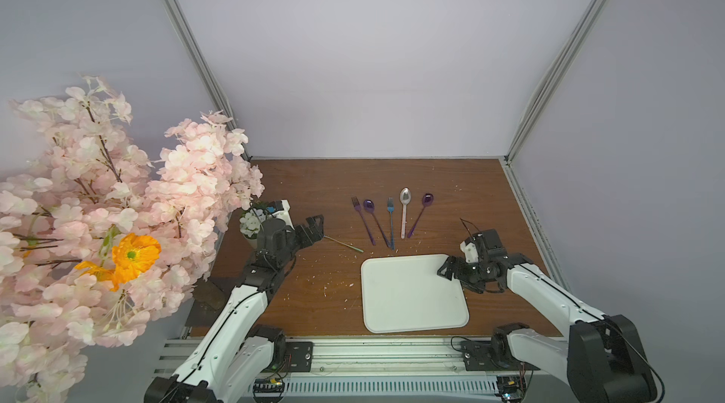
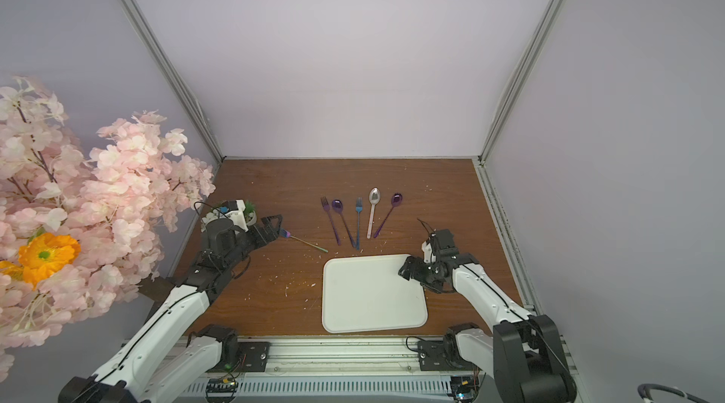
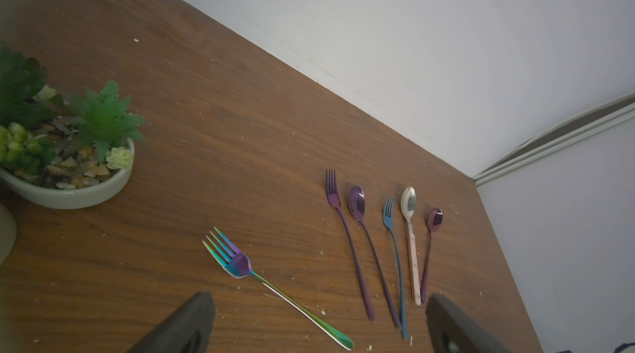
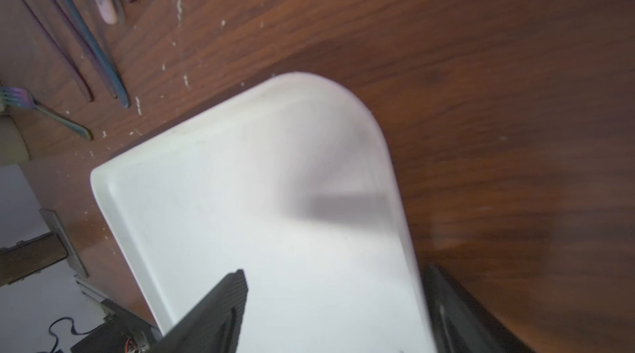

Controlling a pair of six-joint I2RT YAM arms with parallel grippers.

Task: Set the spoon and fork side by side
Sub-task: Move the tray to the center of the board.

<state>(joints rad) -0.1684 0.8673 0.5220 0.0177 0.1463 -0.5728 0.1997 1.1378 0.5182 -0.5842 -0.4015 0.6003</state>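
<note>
Spoons and forks (image 1: 391,224): five fanned mid-table; rainbow fork (image 3: 275,289) apart.
Surface: crumbed wood table (image 1: 314,185), grey walls (image 1: 372,67).
Blurred: right wrist view.
Left gripper (image 1: 316,229): wide, empty.
Right gripper (image 1: 445,268): wide, empty, over tray (image 1: 412,303) corner.

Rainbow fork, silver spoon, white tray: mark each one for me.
Rainbow fork (image 3: 239,264): left wrist view, base of the tines.
Silver spoon (image 1: 405,196): in a top view, its bowl.
White tray (image 1: 408,295): in a top view, bare middle of its floor.

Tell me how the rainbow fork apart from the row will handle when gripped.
The rainbow fork looks like polished metal, so probably stiff. Its thin glossy handle may slip when pinched. It lies flat on the table, so getting under it likely proves awkward.
</note>
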